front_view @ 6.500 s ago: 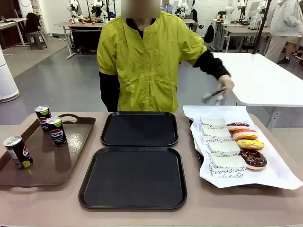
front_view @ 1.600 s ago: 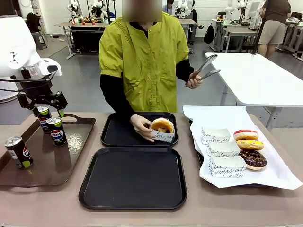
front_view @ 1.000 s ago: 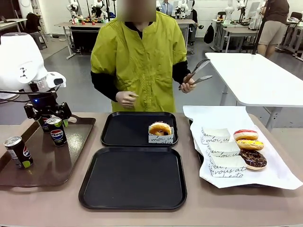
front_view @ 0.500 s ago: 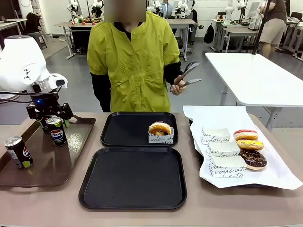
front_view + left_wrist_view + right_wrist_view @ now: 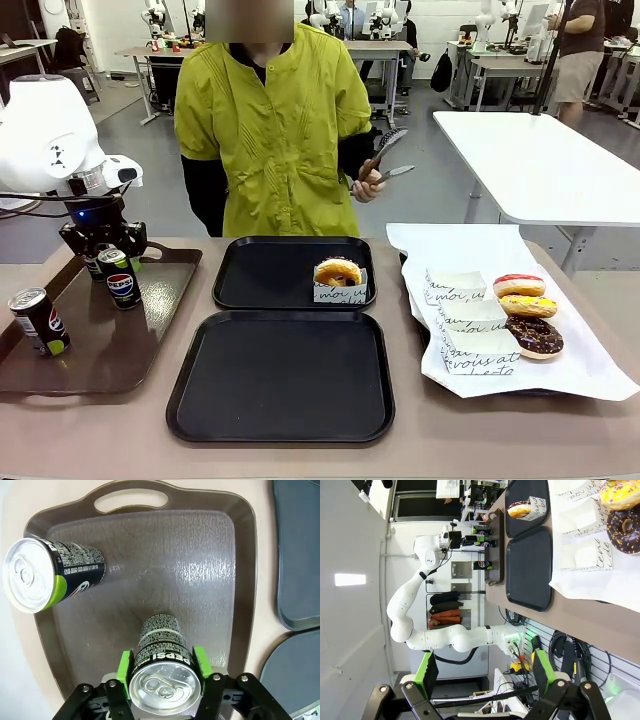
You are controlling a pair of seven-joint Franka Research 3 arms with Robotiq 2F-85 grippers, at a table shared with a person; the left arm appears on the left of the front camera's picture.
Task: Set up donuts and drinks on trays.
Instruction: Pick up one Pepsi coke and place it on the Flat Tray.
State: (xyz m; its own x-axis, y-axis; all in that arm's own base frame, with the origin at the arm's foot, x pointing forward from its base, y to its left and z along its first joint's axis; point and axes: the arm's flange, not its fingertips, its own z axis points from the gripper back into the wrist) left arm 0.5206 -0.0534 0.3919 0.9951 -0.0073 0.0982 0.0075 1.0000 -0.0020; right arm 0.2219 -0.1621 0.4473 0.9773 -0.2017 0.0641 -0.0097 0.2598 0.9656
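Three Pepsi drinks stand on a glossy brown tray (image 5: 150, 330) at the left. My left gripper (image 5: 113, 260) (image 5: 162, 680) is shut on one can (image 5: 119, 280) (image 5: 161, 645), green pads on both sides near its lid. A second can (image 5: 45, 575) stands just in front of it, a third (image 5: 38, 322) nearer the front edge. One orange donut in a white box (image 5: 338, 272) (image 5: 520, 509) sits on the far black tray (image 5: 265, 275). The near black tray (image 5: 280, 375) holds nothing. My right gripper (image 5: 485, 680) hangs open off the table's side.
White paper (image 5: 600, 375) at the right carries a red donut (image 5: 516, 285), a yellow one (image 5: 527, 305), a chocolate one (image 5: 534, 335) and several white boxes (image 5: 470, 325). A person in a yellow-green top stands at the far side, holding tongs (image 5: 385, 152).
My left gripper came down over the can and closed on it. The person set the boxed donut on the far tray, drew the hand back and shifted left with the tongs.
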